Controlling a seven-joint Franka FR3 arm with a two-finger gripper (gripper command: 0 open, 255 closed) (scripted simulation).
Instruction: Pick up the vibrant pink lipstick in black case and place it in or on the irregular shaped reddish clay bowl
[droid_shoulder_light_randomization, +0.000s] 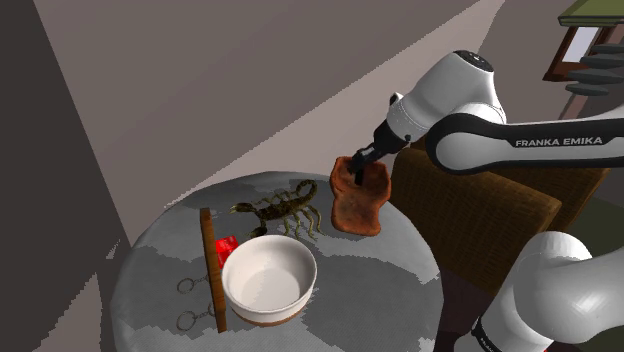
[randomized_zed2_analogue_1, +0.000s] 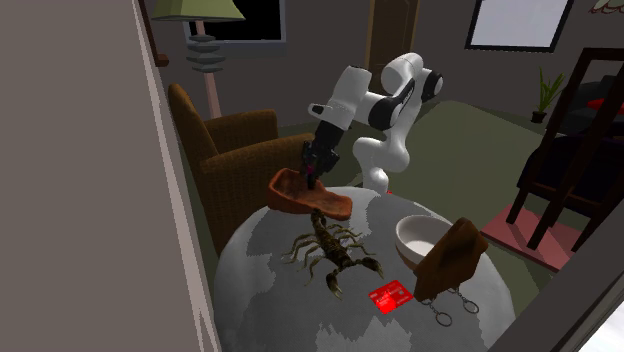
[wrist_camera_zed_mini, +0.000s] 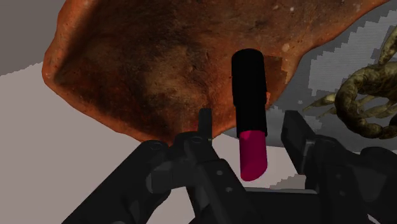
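Right now my gripper (wrist_camera_zed_mini: 249, 116) is let go, its two black fingers (wrist_camera_zed_mini: 205, 122) standing apart. Between them I see the lipstick (wrist_camera_zed_mini: 249, 89). Its pink tip points toward the camera and its black case points away. Neither finger touches it. The case is over the rim of the lumpy reddish-brown bowl (wrist_camera_zed_mini: 159, 57), which sits at the edge of the grey table (wrist_camera_zed_mini: 337, 63). Just beside the bowl lies a scorpion (droid_shoulder_light_randomization: 285, 205). Farther from the arm I see a white bowl (droid_shoulder_light_randomization: 268, 275), a small red thing (droid_shoulder_light_randomization: 226, 248) and a brown board (droid_shoulder_light_randomization: 210, 265).
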